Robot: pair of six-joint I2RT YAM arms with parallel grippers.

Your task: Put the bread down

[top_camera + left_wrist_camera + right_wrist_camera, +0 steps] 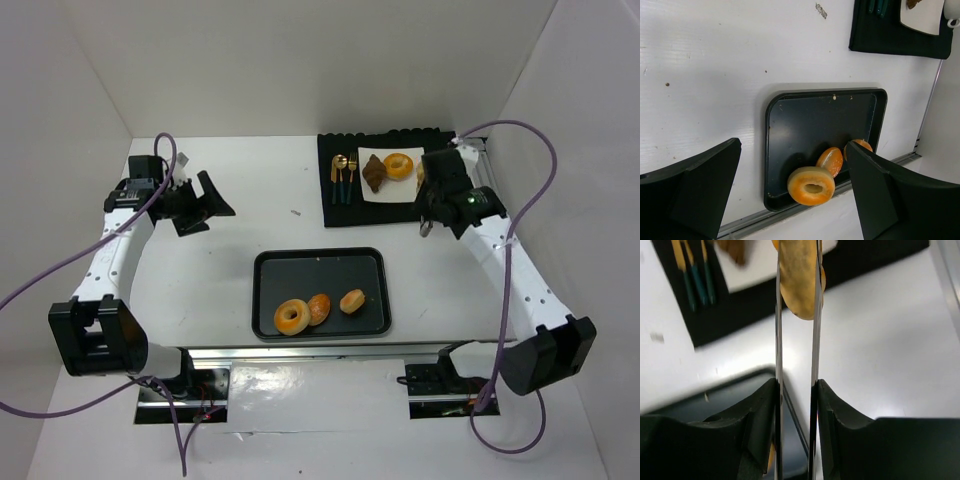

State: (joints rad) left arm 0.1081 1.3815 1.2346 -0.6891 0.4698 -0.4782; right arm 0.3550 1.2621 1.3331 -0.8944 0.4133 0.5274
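Right gripper (796,265) pinches a tan roll (799,292) near the mat (340,212). Left gripper (792,145) hovers (jaws wide apart). Doughnut (292,317), two buns (320,308) (352,301) on the tray (320,253); croissant (374,173), second doughnut (398,165) on the white plate (395,192).

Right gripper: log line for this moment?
right gripper shut on tan roll | left gripper open, empty | doughnut and two buns on tray

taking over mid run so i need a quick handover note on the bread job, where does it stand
Left gripper: open, empty, over the table left of the tray.
Right gripper: shut on the tan roll, beside the white plate.
On the tray: ring doughnut, bun, second bun.
On the plate: croissant, second doughnut.
Done: roll gripped. Left: set it down; where the bread should end up is unclear.
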